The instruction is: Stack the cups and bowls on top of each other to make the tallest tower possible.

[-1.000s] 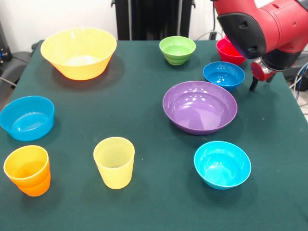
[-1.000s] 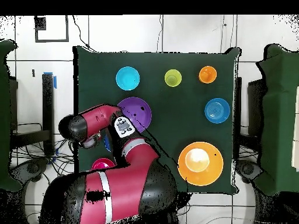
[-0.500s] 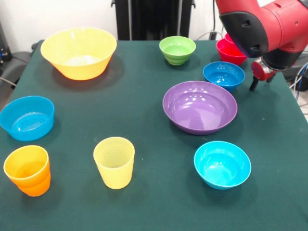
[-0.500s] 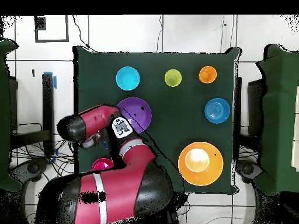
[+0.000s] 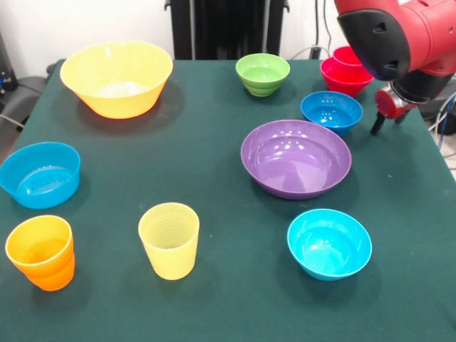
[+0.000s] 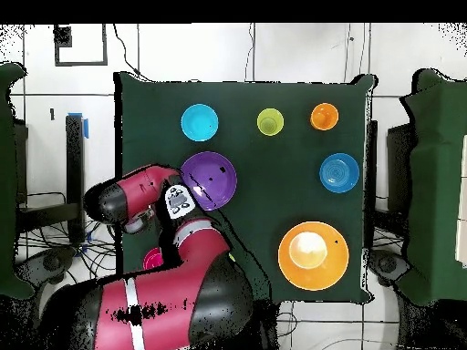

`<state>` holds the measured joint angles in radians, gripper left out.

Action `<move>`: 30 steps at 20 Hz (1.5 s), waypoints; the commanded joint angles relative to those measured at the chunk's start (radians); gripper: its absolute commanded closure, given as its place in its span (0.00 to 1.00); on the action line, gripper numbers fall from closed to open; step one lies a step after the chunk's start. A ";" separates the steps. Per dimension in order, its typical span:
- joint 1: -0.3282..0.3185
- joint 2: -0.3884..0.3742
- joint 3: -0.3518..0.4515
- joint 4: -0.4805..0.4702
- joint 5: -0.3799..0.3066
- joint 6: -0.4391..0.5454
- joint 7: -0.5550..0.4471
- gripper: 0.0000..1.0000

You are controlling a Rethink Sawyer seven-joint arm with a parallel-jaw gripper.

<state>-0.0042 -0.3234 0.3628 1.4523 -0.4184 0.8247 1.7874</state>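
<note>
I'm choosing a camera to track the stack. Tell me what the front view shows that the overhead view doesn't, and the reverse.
Only the front view shows the lime green bowl and the dark blue bowl.

Only the overhead view shows the arm's whole bulk, which hides those bowls.

Both show the purple bowl, cyan bowl and yellow-orange bowl.

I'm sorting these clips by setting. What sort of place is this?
Probably a robotics lab, not a home: a red and black robot arm reaches over a green cloth-covered table set with loose plastic ware such as a wide purple bowl, and cables trail at the table's edges.
</note>
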 commanded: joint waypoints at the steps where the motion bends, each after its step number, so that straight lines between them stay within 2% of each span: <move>1: 0.041 0.158 -0.023 -0.128 -0.033 -0.162 0.117 0.00; 14: 0.069 0.254 -0.004 -0.328 -0.031 -0.070 0.076 0.00; 24: 0.081 0.281 -0.002 -0.397 -0.062 -0.061 0.089 0.00; 30: 0.082 0.318 0.023 -0.456 -0.048 -0.049 0.082 0.00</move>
<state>0.0729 -0.2062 0.3372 1.1856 -0.3908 1.1586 1.8299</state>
